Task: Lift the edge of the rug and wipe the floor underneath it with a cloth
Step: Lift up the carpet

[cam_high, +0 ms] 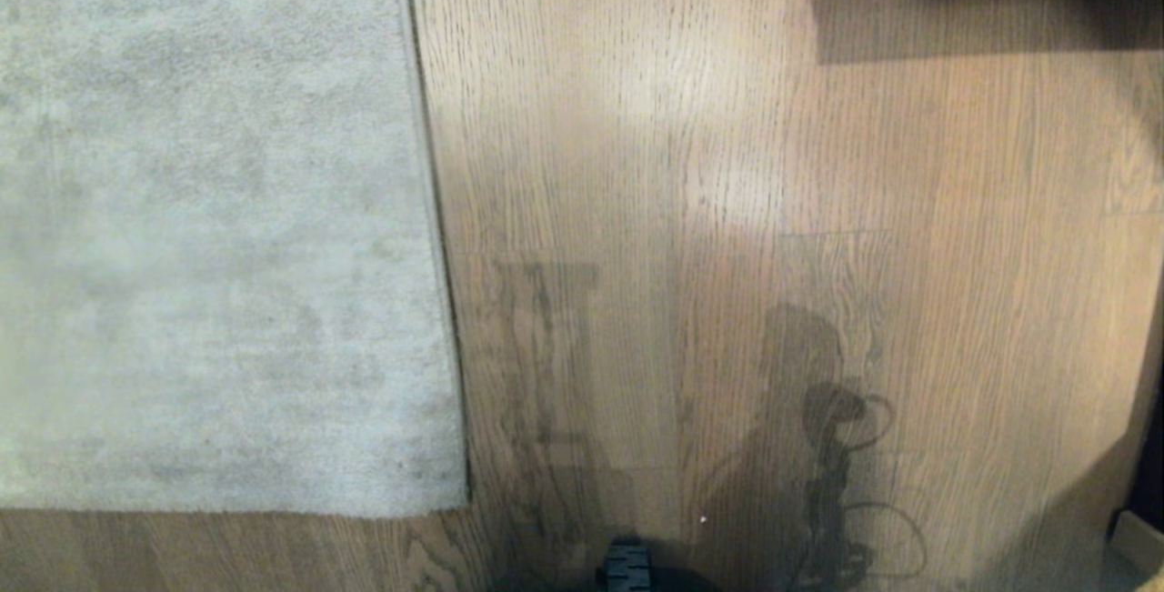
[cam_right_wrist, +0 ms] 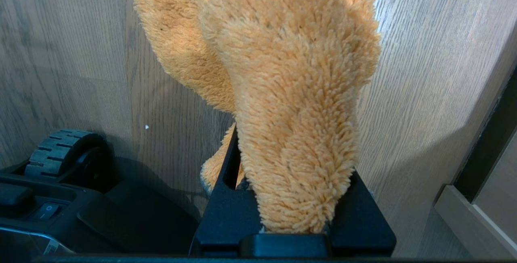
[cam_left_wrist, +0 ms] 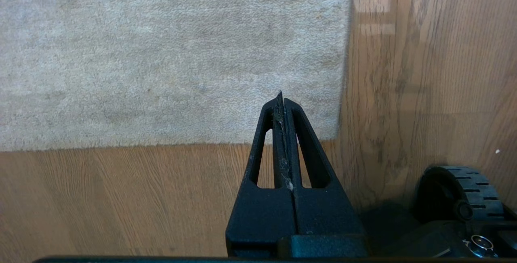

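The pale grey-beige rug [cam_high: 209, 228] lies flat at the left. Its rug edge [cam_high: 435, 210] runs straight down to a near corner [cam_high: 459, 506]. Brown wood-grain floor [cam_high: 727, 210] fills the rest. Neither gripper is in the head view. In the left wrist view my left gripper [cam_left_wrist: 281, 98] is shut and empty, hanging above the rug [cam_left_wrist: 161, 53] close to its corner [cam_left_wrist: 337, 137]. My right gripper [cam_right_wrist: 295, 133] is shut on the fluffy mustard-tan cloth [cam_right_wrist: 282, 53], which bulges out over the fingers and hides their tips, above bare floor [cam_right_wrist: 424, 73].
My base's ribbed black wheel [cam_high: 627, 567] sits at the near edge, also in both wrist views [cam_left_wrist: 456, 190] [cam_right_wrist: 60, 150]. A dark shadowed furniture edge [cam_high: 1000, 1] lies far right. A pale board and dark gap [cam_right_wrist: 468, 214] stand at my right.
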Controlling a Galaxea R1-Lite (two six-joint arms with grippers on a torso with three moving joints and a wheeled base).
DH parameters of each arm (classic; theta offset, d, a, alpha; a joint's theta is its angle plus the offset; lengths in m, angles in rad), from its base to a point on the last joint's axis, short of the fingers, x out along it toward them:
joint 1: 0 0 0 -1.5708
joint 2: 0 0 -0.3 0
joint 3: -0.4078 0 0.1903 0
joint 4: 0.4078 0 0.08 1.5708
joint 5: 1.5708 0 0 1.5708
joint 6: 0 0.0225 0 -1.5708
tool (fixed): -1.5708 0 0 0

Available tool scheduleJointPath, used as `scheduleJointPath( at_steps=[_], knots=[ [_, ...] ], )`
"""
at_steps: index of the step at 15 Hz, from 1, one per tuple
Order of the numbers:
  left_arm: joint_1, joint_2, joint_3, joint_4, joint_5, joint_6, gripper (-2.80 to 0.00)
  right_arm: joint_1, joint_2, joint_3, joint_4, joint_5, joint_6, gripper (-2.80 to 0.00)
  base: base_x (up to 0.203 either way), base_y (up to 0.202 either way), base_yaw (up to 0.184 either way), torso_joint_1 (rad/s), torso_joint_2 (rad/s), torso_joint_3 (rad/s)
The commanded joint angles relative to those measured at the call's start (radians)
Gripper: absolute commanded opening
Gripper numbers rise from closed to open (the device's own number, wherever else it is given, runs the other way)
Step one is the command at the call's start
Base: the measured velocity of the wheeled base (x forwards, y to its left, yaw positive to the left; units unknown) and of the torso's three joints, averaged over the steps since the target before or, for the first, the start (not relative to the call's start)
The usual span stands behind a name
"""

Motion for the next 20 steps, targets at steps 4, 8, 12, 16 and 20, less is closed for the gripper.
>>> scheduleJointPath(
  at_steps=[4,8,12,16,20],
  knots=[
    [-0.001,0.101,0.0,0.0,-0.001,0.001,-2.8,0.0,0.002,0.0,0.0,0.001,-0.002,-2.8,0.0,0.0,0.0,0.0,0.0,0.0],
    [-0.012,0.196,-0.014,0.003,-0.002,0.001,-2.8,0.0,0.002,0.0,0.0,0.001,-0.001,-2.8,0.0,0.0,0.0,0.0,0.0,0.0],
    [-0.053,0.285,-0.165,0.214,0.0,0.001,-2.8,0.0,0.002,0.0,0.001,0.001,-0.002,-2.8,0.0,0.0,0.0,0.0,0.0,0.0],
    [-0.058,0.423,-0.218,0.218,-0.028,0.001,-2.8,0.0,0.002,0.0,0.0,0.001,-0.001,-2.8,0.0,0.0,0.0,0.0,0.0,0.0],
    [-0.074,0.617,-0.276,0.199,-0.114,0.009,-2.8,0.0,0.002,0.0,0.0,0.001,-0.003,-2.8,0.0,0.0,0.0,0.0,0.0,0.0]
  ],
)
